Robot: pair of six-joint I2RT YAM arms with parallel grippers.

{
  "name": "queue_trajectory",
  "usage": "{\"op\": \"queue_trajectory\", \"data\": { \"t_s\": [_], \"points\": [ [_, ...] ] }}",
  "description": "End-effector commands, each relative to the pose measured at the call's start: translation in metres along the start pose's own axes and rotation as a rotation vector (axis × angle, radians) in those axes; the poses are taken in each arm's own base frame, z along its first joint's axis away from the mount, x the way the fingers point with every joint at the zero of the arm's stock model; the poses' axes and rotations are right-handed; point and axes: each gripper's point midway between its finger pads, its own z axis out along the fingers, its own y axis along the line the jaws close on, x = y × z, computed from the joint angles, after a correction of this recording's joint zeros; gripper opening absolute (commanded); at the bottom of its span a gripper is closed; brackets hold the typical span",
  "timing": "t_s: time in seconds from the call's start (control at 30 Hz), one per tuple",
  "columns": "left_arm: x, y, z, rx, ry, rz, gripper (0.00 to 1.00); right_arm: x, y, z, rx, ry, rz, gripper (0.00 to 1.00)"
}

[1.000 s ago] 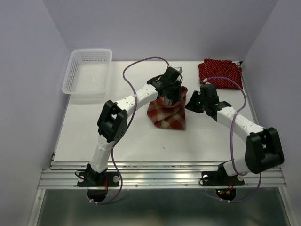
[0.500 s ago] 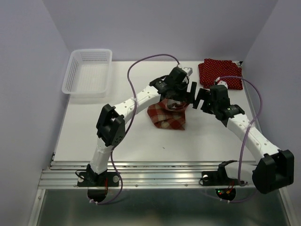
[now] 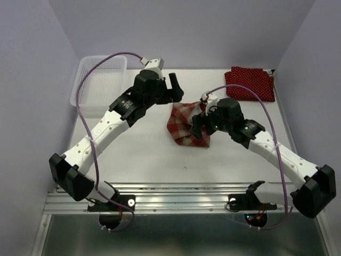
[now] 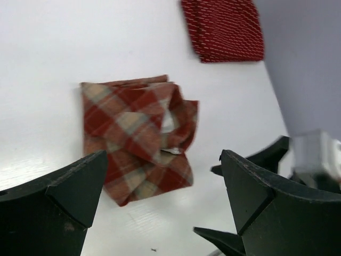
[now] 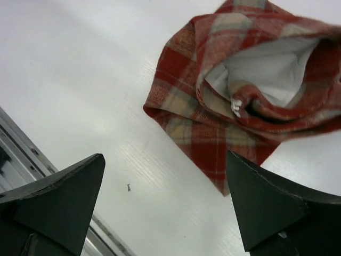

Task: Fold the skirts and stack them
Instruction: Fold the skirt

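The red-and-cream plaid skirt (image 3: pixel 185 129) lies loosely folded mid-table, its white lining showing in the right wrist view (image 5: pixel 250 101). It also shows in the left wrist view (image 4: pixel 136 141). A dark red dotted skirt (image 3: pixel 249 84) lies folded flat at the back right (image 4: pixel 224 29). My left gripper (image 3: pixel 175 89) hangs open above the table, up and left of the plaid skirt, holding nothing (image 4: pixel 164 157). The right gripper (image 3: pixel 198 118) is open over the plaid skirt's right edge, with nothing between its fingers (image 5: pixel 165 157).
A white slotted basket (image 3: pixel 101 80) stands at the back left corner, partly behind the left arm. The metal rail (image 3: pixel 181 200) runs along the near table edge. Walls close in on the left, right and back.
Both grippers have opened and let go of the plaid skirt, which now lies on the table. The left arm swung back and left. The right gripper moved left over the skirt.
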Motion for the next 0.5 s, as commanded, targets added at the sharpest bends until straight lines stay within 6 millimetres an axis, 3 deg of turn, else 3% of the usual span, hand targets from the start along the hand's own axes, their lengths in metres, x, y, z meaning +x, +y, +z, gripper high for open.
{"op": "queue_trajectory", "data": {
  "t_s": [0.0,0.03,0.07,0.13,0.2,0.3,0.47],
  "points": [
    [0.035,0.084,0.017,-0.172,0.063,-0.129,0.99,-0.040,-0.001,0.025,0.006,-0.062,-0.244,1.00],
    [0.051,0.107,0.019,-0.211,0.096,-0.150,0.99,-0.050,-0.005,0.029,0.031,-0.067,-0.267,1.00],
    [0.056,0.112,0.018,-0.211,0.100,-0.163,0.99,-0.038,-0.009,0.044,0.032,-0.003,-0.308,1.00],
    [0.080,0.128,0.018,-0.246,0.143,-0.179,0.99,-0.033,-0.017,0.060,0.055,0.056,-0.328,1.00],
    [0.099,0.128,0.018,-0.226,0.185,-0.198,0.99,-0.032,-0.025,0.067,0.091,0.076,-0.333,1.00],
    [0.142,0.141,0.017,-0.236,0.263,-0.239,0.99,-0.028,-0.034,0.078,0.134,0.106,-0.311,1.00],
    [0.168,0.132,0.025,-0.161,0.303,-0.299,0.99,-0.013,-0.030,0.091,0.128,0.129,-0.242,1.00]
  ]
}}
